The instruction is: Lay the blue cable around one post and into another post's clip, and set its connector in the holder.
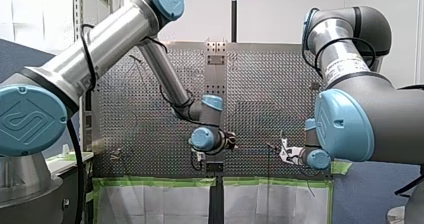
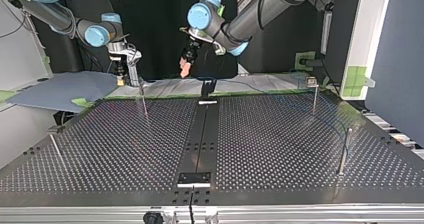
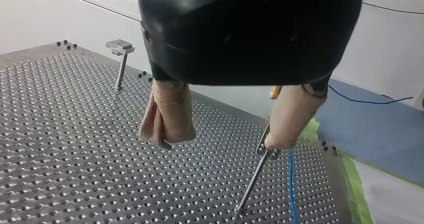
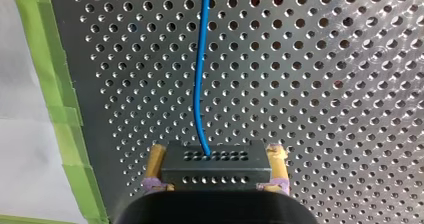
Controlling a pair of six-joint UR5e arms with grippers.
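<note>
The perforated worktop (image 2: 280, 149) is lying beneath both arms. My left tool (image 3: 220, 143) is hanging released above it, beige fingers apart, beside a post (image 3: 252, 181). My right tool (image 4: 215, 156) is grasping the black connector (image 4: 216, 168), the blue cable (image 4: 200, 69) running ahead from it.

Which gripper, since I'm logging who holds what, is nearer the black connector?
Right. My right gripper clamps the connector between its jaws. My left gripper hangs open beside a post, apart from the connector.
</note>
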